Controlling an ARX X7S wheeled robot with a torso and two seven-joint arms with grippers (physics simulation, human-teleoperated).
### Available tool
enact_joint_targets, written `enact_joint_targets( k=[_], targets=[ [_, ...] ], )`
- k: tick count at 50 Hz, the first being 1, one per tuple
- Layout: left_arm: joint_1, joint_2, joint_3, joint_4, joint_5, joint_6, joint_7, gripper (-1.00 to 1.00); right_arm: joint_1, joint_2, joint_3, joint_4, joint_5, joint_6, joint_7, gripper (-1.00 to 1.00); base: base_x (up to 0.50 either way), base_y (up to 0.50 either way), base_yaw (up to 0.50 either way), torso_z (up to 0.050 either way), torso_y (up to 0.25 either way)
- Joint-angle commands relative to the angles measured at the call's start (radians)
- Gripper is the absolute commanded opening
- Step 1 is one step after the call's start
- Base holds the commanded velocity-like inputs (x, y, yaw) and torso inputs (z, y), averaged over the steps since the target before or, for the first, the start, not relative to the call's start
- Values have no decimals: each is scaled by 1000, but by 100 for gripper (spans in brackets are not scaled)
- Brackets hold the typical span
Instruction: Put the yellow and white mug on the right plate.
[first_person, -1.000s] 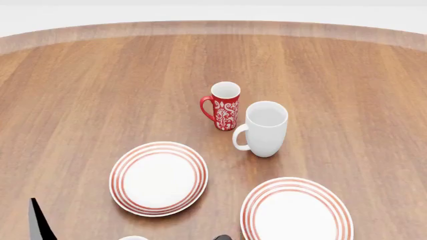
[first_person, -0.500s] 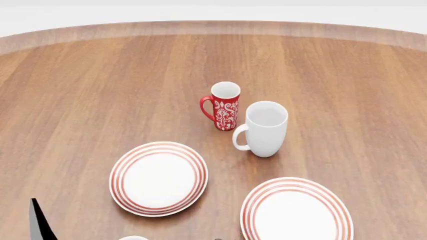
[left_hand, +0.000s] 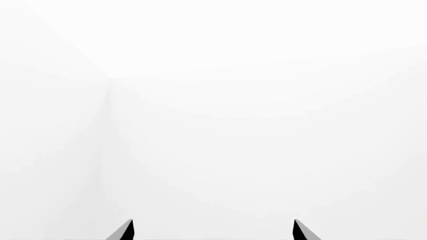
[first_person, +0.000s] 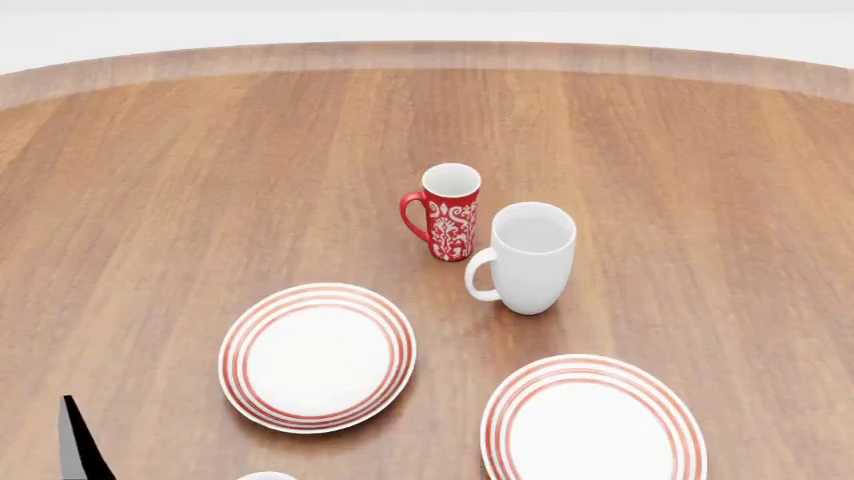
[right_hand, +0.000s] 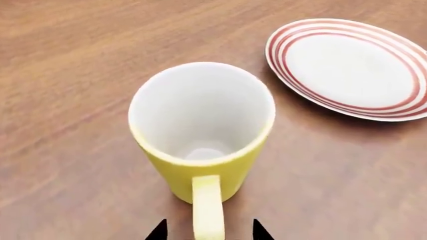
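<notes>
On the wooden table (first_person: 200, 160) in the head view stood two red-ringed plates and two upright mugs: from left to right, the left plate (first_person: 318, 357), a slim red-and-white patterned mug (first_person: 450, 212), a taller white mug (first_person: 531, 257), and the right plate (first_person: 593, 424) at the near edge. A third mug, the yellow and white mug (right_hand: 201, 131), stood upright just beyond the right gripper (right_hand: 207, 231), handle pointing back between its two parted tips, untouched; one plate lay near it. The left gripper (left_hand: 212, 230) showed two tips spread apart, holding nothing, facing blank white.
</notes>
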Motion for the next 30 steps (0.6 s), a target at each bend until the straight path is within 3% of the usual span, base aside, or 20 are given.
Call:
enact_joint_targets(
  k=[1, 18, 30],
  targets=[
    [-4, 13, -18, -4, 12, -1, 16, 100, 1, -23, 7, 30, -25, -23, -22, -100, 0, 0, 0, 0, 0],
    [-2, 6, -8, -2, 16, -2, 11, 100, 35, -26, 20, 47, -40, -37, 21, -100, 0, 0, 0, 0, 0],
    [-1, 2, -3, 2, 19, -6, 7, 100, 156, -21, 132, -30, 20, 14, 72, -100, 0, 0, 0, 0, 0]
  ],
)
